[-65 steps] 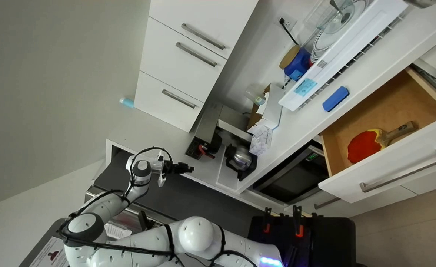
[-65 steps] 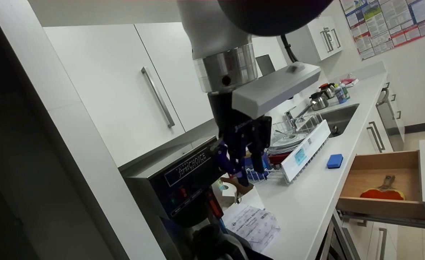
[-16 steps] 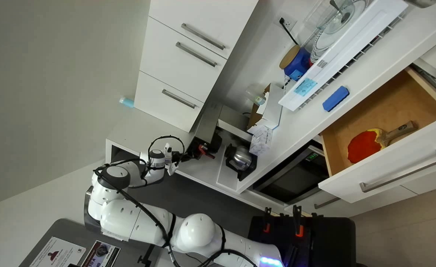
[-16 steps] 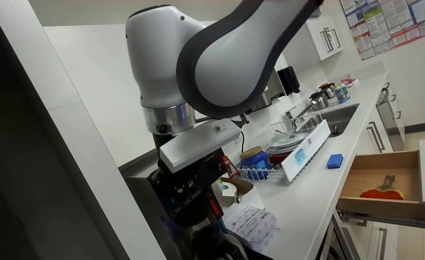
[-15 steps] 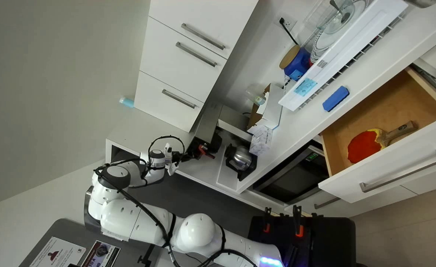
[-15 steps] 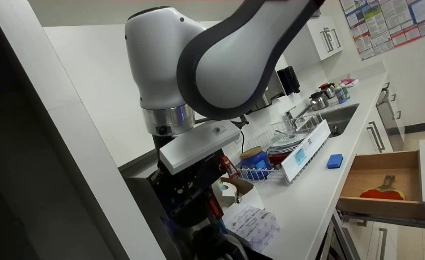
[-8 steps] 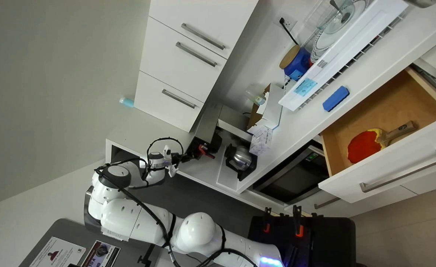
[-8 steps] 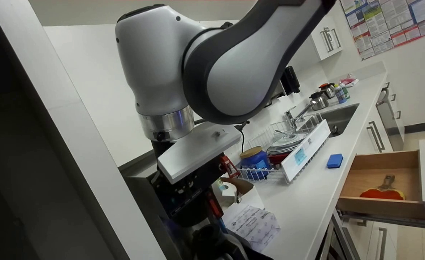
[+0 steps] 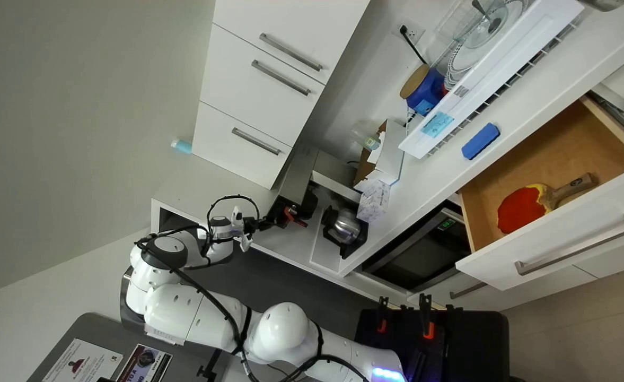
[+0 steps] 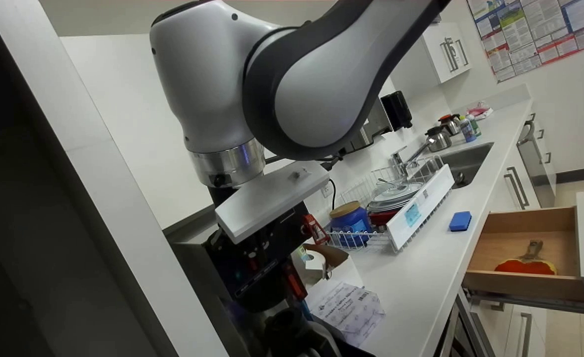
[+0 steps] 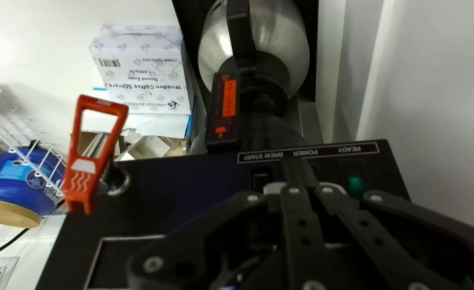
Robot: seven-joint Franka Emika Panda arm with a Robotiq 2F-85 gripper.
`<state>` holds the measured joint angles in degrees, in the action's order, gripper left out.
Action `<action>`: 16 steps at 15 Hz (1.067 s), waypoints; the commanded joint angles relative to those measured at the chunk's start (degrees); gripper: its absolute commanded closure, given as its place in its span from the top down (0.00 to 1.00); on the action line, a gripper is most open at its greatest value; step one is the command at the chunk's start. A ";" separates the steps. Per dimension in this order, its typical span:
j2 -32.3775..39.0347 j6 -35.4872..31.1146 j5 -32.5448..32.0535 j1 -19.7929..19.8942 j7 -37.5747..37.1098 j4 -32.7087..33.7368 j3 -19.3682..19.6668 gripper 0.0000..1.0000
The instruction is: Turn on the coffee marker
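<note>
The coffee maker has a black front panel (image 11: 172,193) that fills the middle of the wrist view. It also shows in both exterior views (image 9: 298,172) (image 10: 195,267). A label strip (image 11: 307,152) reads BREW START, POWER and READY. A green light (image 11: 355,184) glows under READY, and a dark switch (image 11: 262,181) sits under BREW START. My gripper (image 11: 300,167) is shut and empty, its fingertips together in front of the spot under POWER and hiding most of it. Contact with the panel cannot be told. In an exterior view a faint red switch (image 10: 253,261) shows beside my gripper.
A red tap lever (image 11: 96,153) sticks out beside the panel. The brew basket handle (image 11: 222,108) and a steel carafe (image 11: 257,36) are below it. A stirrer box (image 11: 144,72) stands beside the machine. A drawer (image 9: 555,175) is open along the counter.
Over about four seconds my gripper has moved up to the panel front. In the last half second it has drawn back slightly, and the red switch shows more in an exterior view.
</note>
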<state>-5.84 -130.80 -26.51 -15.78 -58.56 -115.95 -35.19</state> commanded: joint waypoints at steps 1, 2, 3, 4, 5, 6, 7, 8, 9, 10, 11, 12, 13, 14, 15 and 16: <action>0.71 2.42 1.22 -1.91 0.16 2.16 1.68 0.00; 0.78 2.72 1.52 -2.15 0.26 2.35 1.96 0.00; 0.91 3.36 1.96 -2.32 0.32 2.61 2.11 0.00; 1.11 4.77 2.52 -2.55 0.48 3.07 2.24 0.00; 1.26 6.24 3.00 -2.85 0.60 3.48 2.40 0.00; 1.47 7.78 3.64 -3.14 0.81 3.92 2.51 0.00; 1.66 8.98 4.19 -3.37 0.97 4.31 2.61 0.00; 1.83 9.57 5.05 -3.68 1.50 4.66 2.83 0.00; 2.01 9.79 5.69 -3.98 1.87 5.00 3.05 0.00; 2.17 9.72 6.25 -4.24 2.21 5.23 3.27 0.00; 2.35 9.10 7.26 -4.47 3.14 5.39 3.53 0.00; 2.47 8.77 7.89 -4.59 3.48 5.54 3.69 0.00; 2.59 8.56 8.21 -4.72 3.66 5.69 3.84 0.00; 2.70 8.26 8.48 -4.87 4.10 5.87 4.08 0.00; 2.82 7.99 8.43 -5.02 4.09 6.05 4.30 0.00; 2.98 7.68 8.22 -5.16 4.07 6.20 4.52 0.00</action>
<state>-4.11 -123.28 -19.15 -19.62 -56.01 -111.76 -32.08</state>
